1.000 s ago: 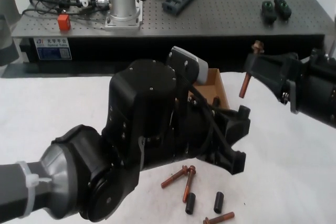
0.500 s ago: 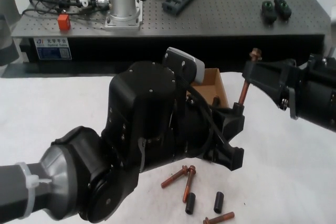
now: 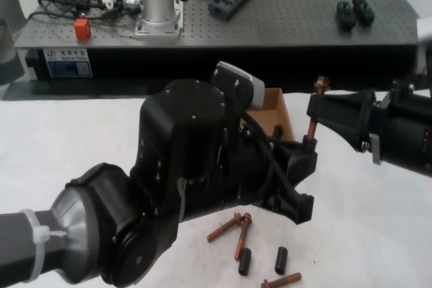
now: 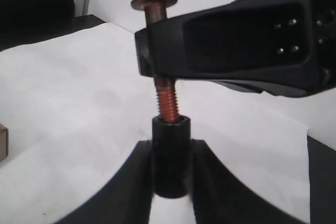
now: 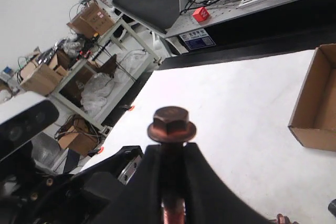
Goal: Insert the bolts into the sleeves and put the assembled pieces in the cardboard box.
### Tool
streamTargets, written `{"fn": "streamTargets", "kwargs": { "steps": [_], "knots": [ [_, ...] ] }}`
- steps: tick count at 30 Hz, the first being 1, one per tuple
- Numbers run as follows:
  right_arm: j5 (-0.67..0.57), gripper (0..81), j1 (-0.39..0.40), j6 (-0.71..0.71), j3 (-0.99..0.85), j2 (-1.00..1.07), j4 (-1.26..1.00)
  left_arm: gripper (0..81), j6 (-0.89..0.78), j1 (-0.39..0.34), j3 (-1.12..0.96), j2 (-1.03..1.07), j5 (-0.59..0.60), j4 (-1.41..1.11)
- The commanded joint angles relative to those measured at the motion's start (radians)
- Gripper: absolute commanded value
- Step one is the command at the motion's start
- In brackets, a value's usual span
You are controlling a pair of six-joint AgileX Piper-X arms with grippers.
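Bright, even light across the white cloth; shadows faint.

We see a copper-coloured bolt, black sleeve, black right end effector, white worktop, tan cardboard box, grey breadboard dotted with holes

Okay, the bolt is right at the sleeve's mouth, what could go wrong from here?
The bolt has its tip just at the mouth of the sleeve; if it descends slightly tilted, it may jam on the rim or push the sleeve down through the left claw. The right claw grips the shank just below the head, so it would likely meet the sleeve before the bolt seats fully.
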Motion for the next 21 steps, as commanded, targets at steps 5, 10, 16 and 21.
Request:
{"fn": "streamTargets", "kwargs": {
  "steps": [5,10,16,21],
  "knots": [
    [-0.08,19.6,0.003,-0.08,-0.004,-0.009,0.023,0.6,0.155,0.003,-0.007,-0.014,-0.013,-0.026],
    [-0.076,45.9,-0.004,-0.08,-0.004,-0.009,0.023,0.6,0.157,0.003,-0.007,-0.014,-0.064,-0.026],
    [-0.076,44.9,-0.123,-0.08,-0.004,-0.057,0.048,0.6,0.103,0.032,-0.035,0.011,-0.233,-0.043],
    [-0.076,44.9,-0.269,-0.08,-0.004,-0.096,0.106,0.6,-0.072,0.152,-0.255,0.171,-0.239,0.125]
  ]
}}
